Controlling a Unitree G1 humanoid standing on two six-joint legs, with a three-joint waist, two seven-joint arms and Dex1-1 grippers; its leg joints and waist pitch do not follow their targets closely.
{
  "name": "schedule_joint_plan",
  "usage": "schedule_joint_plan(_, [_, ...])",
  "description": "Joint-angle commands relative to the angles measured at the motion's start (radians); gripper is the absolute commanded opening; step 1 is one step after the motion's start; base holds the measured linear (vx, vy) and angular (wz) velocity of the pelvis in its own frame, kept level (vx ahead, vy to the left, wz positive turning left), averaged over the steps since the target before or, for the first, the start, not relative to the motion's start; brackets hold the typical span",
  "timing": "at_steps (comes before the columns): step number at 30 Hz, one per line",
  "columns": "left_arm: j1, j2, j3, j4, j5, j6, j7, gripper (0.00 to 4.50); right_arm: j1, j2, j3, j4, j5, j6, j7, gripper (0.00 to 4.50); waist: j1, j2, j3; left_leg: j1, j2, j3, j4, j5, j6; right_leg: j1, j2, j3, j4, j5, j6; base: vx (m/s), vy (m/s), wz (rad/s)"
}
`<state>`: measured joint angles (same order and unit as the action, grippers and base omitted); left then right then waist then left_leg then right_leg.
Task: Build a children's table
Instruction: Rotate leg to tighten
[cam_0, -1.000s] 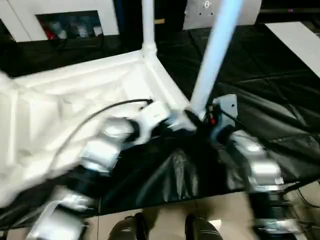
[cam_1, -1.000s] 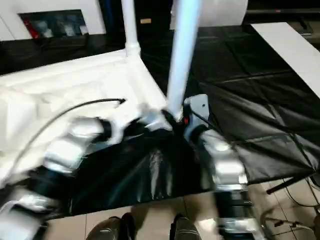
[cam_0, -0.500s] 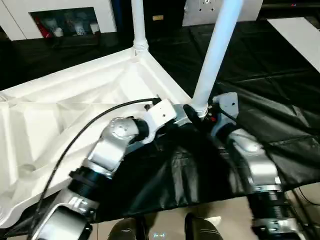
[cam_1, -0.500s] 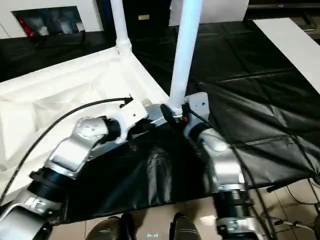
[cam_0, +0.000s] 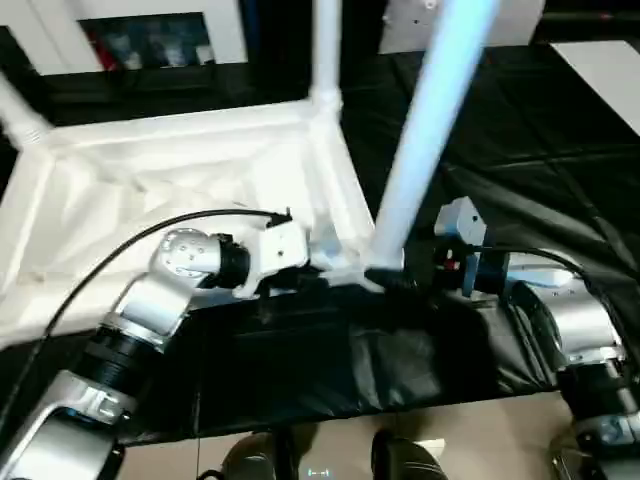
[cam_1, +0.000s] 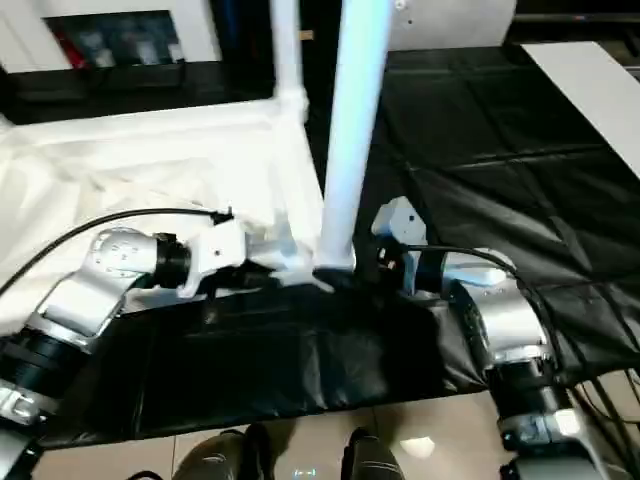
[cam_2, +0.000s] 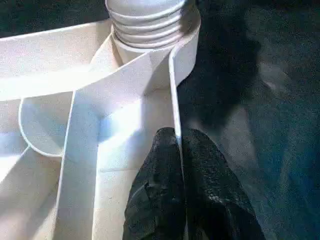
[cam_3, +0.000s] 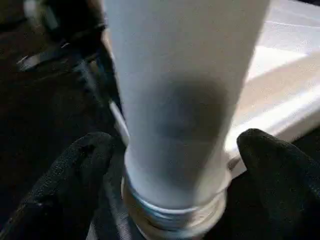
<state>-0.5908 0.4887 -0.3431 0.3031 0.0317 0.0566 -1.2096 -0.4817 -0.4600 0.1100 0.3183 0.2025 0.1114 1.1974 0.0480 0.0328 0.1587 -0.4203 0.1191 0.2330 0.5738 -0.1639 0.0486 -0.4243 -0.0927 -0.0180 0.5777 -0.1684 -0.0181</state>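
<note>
My left pincer (cam_2: 181, 165) is clenched on the near rim of the upturned children's table (cam_0: 170, 170), which lies on the black worktop (cam_0: 560, 150). My right pincer (cam_3: 175, 165) stands released, its fingers (cam_3: 75, 170) either side of the nearest leg (cam_0: 425, 140). Farther off, another leg (cam_0: 325, 50) stands in its corner socket.
</note>
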Motion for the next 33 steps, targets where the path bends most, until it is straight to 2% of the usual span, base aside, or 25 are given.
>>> schedule_joint_plan(1, [-0.013, 0.023, -0.062, 0.026, 0.032, -0.059, -0.075, 0.00, -0.020, -0.019, 0.027, 0.029, 0.006, -0.030, 0.075, 4.10, -0.002, -0.007, -0.074, 0.056, 0.117, -0.053, -0.072, -0.186, 0.088, 0.036, -0.071, 0.035, -0.040, -0.079, -0.299, 0.000, 0.000, 0.00])
schedule_joint_plan(4, [-0.024, 0.025, -0.067, 0.043, 0.033, -0.084, -0.097, 0.00, -0.037, -0.017, 0.037, 0.050, 0.009, -0.030, 0.111, 4.07, 0.001, -0.006, -0.075, 0.057, 0.119, -0.054, -0.074, -0.197, 0.079, 0.036, -0.072, 0.035, -0.042, -0.104, -0.299, 0.000, 0.000, 0.00])
schedule_joint_plan(6, [-0.029, 0.024, -0.068, 0.052, 0.034, -0.092, -0.103, 0.00, -0.042, -0.016, 0.041, 0.056, 0.009, -0.031, 0.121, 3.78, 0.003, -0.006, -0.076, 0.059, 0.119, -0.053, -0.074, -0.194, 0.077, 0.034, -0.070, 0.035, -0.041, -0.103, -0.299, 0.000, 0.000, 0.00])
schedule_joint_plan(7, [-0.035, 0.023, -0.069, 0.059, 0.034, -0.097, -0.107, 0.00, -0.046, -0.015, 0.044, 0.061, 0.010, -0.030, 0.127, 3.70, 0.005, -0.011, -0.076, 0.058, 0.119, -0.053, -0.073, -0.186, 0.079, 0.035, -0.071, 0.035, -0.038, -0.096, -0.301, 0.000, 0.000, 0.00])
schedule_joint_plan(15, [-0.053, 0.026, -0.074, 0.098, 0.028, -0.137, -0.129, 0.00, -0.054, -0.009, 0.061, 0.084, 0.016, -0.048, 0.167, 2.94, 0.007, -0.012, -0.074, 0.056, 0.120, -0.053, -0.074, -0.188, 0.079, 0.034, -0.073, 0.036, -0.041, -0.115, -0.297, 0.000, 0.000, 0.00])
schedule_joint_plan(17, [-0.053, 0.025, -0.072, 0.104, 0.027, -0.142, -0.131, 0.00, -0.052, -0.006, 0.061, 0.085, 0.015, -0.051, 0.169, 2.89, 0.007, -0.011, -0.074, 0.057, 0.120, -0.054, -0.075, -0.194, 0.078, 0.033, -0.072, 0.036, -0.041, -0.122, -0.296, 0.000, 0.000, 0.00])
schedule_joint_plan(21, [-0.041, 0.016, -0.057, 0.092, 0.011, -0.117, -0.112, 0.00, -0.034, 0.003, 0.055, 0.066, 0.019, -0.049, 0.142, 2.74, 0.008, -0.012, -0.073, 0.056, 0.120, -0.053, -0.076, -0.197, 0.072, 0.034, -0.074, 0.037, -0.042, -0.130, -0.296, 0.000, 0.000, 0.00])
schedule_joint_plan(24, [-0.013, 0.001, -0.037, 0.039, 0.005, -0.043, -0.061, 0.00, 0.004, 0.046, 0.031, 0.028, 0.010, -0.022, 0.017, 2.72, 0.006, -0.011, -0.072, 0.054, 0.122, -0.054, -0.079, -0.204, 0.068, 0.033, -0.075, 0.038, -0.044, -0.144, -0.295, 0.000, 0.000, 0.00])
schedule_joint_plan(25, [-0.005, -0.007, -0.031, 0.019, 0.008, -0.011, -0.035, 0.00, 0.018, 0.061, 0.027, 0.014, 0.002, -0.011, -0.027, 2.71, 0.005, -0.007, -0.069, 0.053, 0.124, -0.057, -0.083, -0.221, 0.057, 0.031, -0.076, 0.039, -0.045, -0.166, -0.289, 0.000, 0.000, 0.00])
schedule_joint_plan(27, [0.009, -0.035, -0.015, -0.022, 0.009, 0.062, 0.027, 0.00, 0.049, 0.098, 0.020, -0.020, -0.017, 0.009, -0.117, 2.70, -0.001, -0.010, -0.065, 0.053, 0.122, -0.059, -0.089, -0.273, 0.034, 0.029, -0.075, 0.040, -0.053, -0.239, -0.275, 0.000, 0.000, 0.00])
schedule_joint_plan(28, [0.013, -0.048, -0.008, -0.036, 0.009, 0.090, 0.052, 0.00, 0.061, 0.112, 0.018, -0.033, -0.023, 0.016, -0.150, 2.70, -0.005, -0.010, -0.060, 0.053, 0.123, -0.064, -0.095, -0.319, 0.009, 0.025, -0.078, 0.043, -0.061, -0.311, -0.256, 0.000, 0.000, 0.00])
schedule_joint_plan(29, [0.021, -0.096, 0.006, -0.071, 0.002, 0.158, 0.120, 0.00, 0.090, 0.169, 0.002, -0.067, -0.033, 0.052, -0.261, 2.70, -0.006, -0.010, -0.059, 0.058, 0.121, -0.066, -0.094, -0.346, -0.005, 0.021, -0.080, 0.043, -0.067, -0.352, -0.245, 0.000, 0.000, 0.00])
schedule_joint_plan(30, [0.021, -0.096, 0.006, -0.071, 0.002, 0.158, 0.120, 0.00, 0.090, 0.169, 0.002, -0.067, -0.033, 0.052, -0.261, 2.70, -0.010, -0.011, -0.056, 0.058, 0.121, -0.070, -0.098, -0.379, -0.030, 0.018, -0.081, 0.046, -0.072, -0.406, -0.223, 0.000, 0.000, 0.00])
schedule_joint_plan(31, [0.009, -0.170, 0.009, -0.079, 0.038, 0.235, 0.233, 0.00, 0.112, 0.262, -0.020, -0.097, -0.054, 0.103, -0.427, 2.70, -0.017, -0.013, -0.053, 0.058, 0.122, -0.074, -0.103, -0.407, -0.052, 0.014, -0.079, 0.048, -0.075, -0.446, -0.200, 0.000, 0.000, 0.00])
schedule_joint_plan(32, [0.007, -0.178, 0.010, -0.078, 0.042, 0.243, 0.245, 0.00, 0.113, 0.272, -0.022, -0.099, -0.056, 0.108, -0.445, 2.70, -0.019, -0.010, -0.053, 0.058, 0.121, -0.077, -0.102, -0.417, -0.062, 0.011, -0.080, 0.047, -0.075, -0.456, -0.195, 0.000, 0.000, 0.00])
schedule_joint_plan(33, [0.006, -0.182, 0.010, -0.078, 0.044, 0.248, 0.251, 0.00, 0.113, 0.277, -0.023, -0.100, -0.058, 0.110, -0.453, 2.70, -0.026, -0.013, -0.055, 0.056, 0.117, -0.081, -0.103, -0.433, -0.073, 0.012, -0.079, 0.044, -0.077, -0.467, -0.179, 0.000, 0.000, 0.00])
